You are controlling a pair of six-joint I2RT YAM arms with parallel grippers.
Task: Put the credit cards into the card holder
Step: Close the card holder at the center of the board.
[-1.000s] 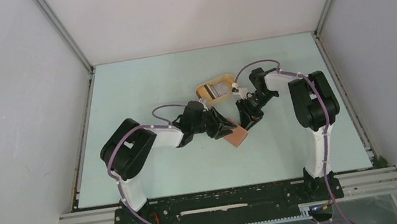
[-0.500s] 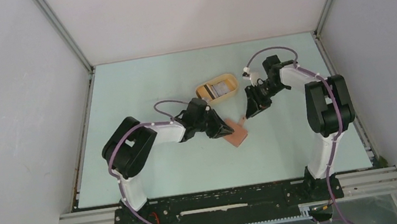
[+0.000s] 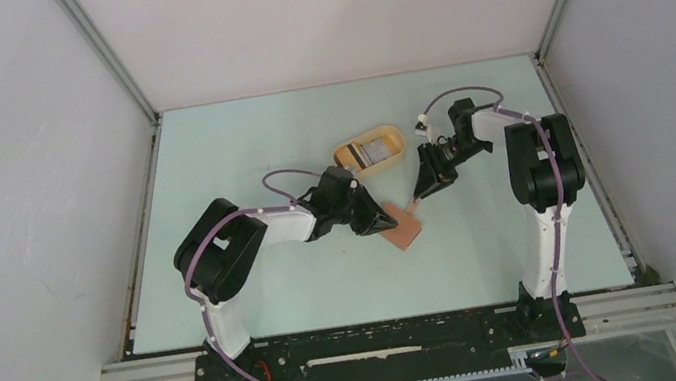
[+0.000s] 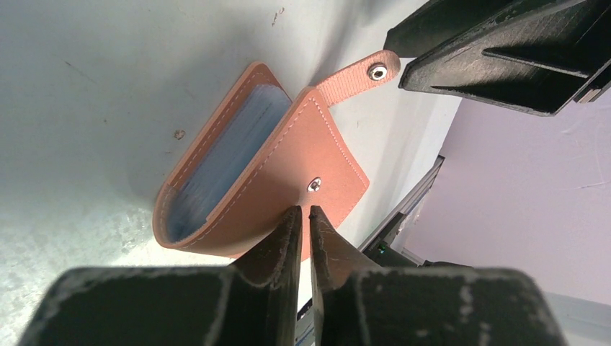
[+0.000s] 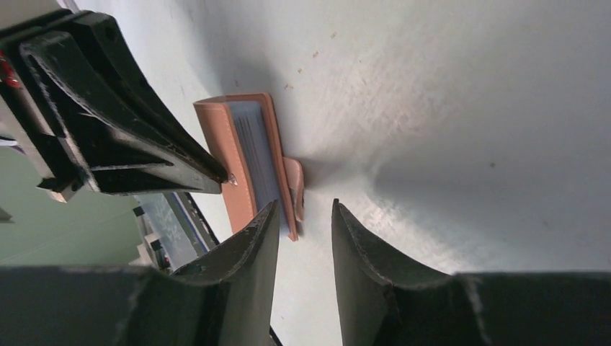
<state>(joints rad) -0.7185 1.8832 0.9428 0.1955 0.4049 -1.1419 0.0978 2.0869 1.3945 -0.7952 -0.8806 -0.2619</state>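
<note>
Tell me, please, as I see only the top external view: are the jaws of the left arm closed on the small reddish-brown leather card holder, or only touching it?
Observer: In the left wrist view, the left gripper has its jaws almost together. The tips rest on the outer cover of the small reddish-brown leather card holder, beside its metal snap stud. No leather shows between them.
Operator: Is the holder open?
Observer: Yes. The cover bows up, and the blue-grey inner pockets show.
Operator: And the right arm?
Observer: In the right wrist view, the right gripper has its jaws open and empty. The snap tab lies just ahead of the gap.
</note>
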